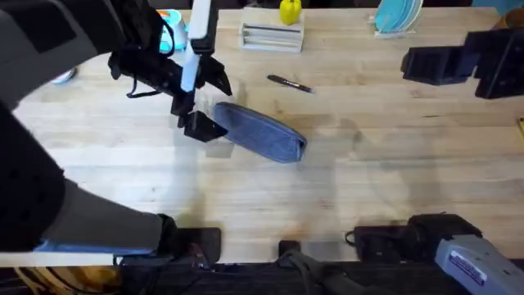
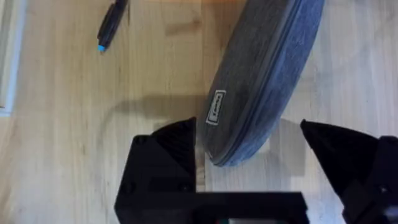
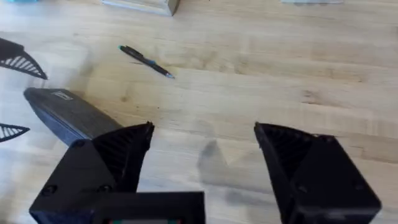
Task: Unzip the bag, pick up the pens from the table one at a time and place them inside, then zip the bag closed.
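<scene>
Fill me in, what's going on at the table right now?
The left gripper is down at one end of the bag, open, with a finger either side of the tip. The bag lies on the table and looks still zipped. One pen lies on the wood beyond it, not yet picked up. The right gripper is open and holds nothing, hanging over bare wood.
</scene>
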### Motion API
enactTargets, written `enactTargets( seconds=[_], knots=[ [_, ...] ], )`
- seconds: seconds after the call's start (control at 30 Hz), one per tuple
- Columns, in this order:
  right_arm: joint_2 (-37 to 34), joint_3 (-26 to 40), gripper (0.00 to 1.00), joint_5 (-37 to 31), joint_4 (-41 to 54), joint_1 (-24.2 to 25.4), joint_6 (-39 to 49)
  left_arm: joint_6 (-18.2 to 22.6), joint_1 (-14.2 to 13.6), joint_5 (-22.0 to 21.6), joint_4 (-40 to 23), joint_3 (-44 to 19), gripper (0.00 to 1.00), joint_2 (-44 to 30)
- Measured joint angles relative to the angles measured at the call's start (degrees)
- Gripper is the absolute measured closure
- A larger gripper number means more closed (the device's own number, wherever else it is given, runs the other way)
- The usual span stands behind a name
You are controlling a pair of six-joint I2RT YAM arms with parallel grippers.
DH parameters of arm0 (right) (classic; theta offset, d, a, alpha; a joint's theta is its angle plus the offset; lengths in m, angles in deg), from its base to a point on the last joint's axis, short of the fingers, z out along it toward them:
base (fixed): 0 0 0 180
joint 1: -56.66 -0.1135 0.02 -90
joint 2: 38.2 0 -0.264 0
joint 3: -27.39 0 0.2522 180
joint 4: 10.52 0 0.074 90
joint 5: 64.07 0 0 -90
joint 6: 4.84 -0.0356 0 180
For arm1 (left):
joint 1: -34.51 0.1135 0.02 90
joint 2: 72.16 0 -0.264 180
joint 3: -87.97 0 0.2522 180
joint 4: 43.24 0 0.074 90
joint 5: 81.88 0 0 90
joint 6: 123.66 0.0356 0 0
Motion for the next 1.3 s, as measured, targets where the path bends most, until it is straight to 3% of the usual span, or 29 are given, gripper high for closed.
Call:
enactTargets(
  seconds=[0.7,0.73,0.83,0.87,0.9,1.1,1.3],
  knots=[
    [0.0,0.0,0.005,0.0,0.0,0.0,0.0,0.0,0.0,0.3,0.7,0.0,0.01,-1.6],
    [0.0,0.0,0.005,0.0,0.0,0.0,0.0,0.0,0.0,0.2,0.7,0.0,0.068,-1.6],
    [0.0,0.0,0.005,0.0,0.0,0.0,0.0,0.3,0.0,-0.6,0.9,0.0,0.363,-1.6],
    [0.0,0.0,0.005,0.0,0.0,0.0,0.0,0.4,0.0,-0.8,0.9,0.0,0.788,-1.6],
    [0.0,0.0,0.005,0.0,0.0,0.0,0.0,0.6,0.0,-0.9,0.9,0.0,0.914,-1.6],
    [0.0,0.0,0.005,2.0,0.0,0.0,-0.5,0.7,-0.1,-1.2,0.9,0.0,0.959,-1.6],
    [-1.3,0.0,0.005,9.4,1.7,-0.2,-1.9,0.7,-0.1,-1.3,0.9,0.0,0.96,-1.6]
  ],
)
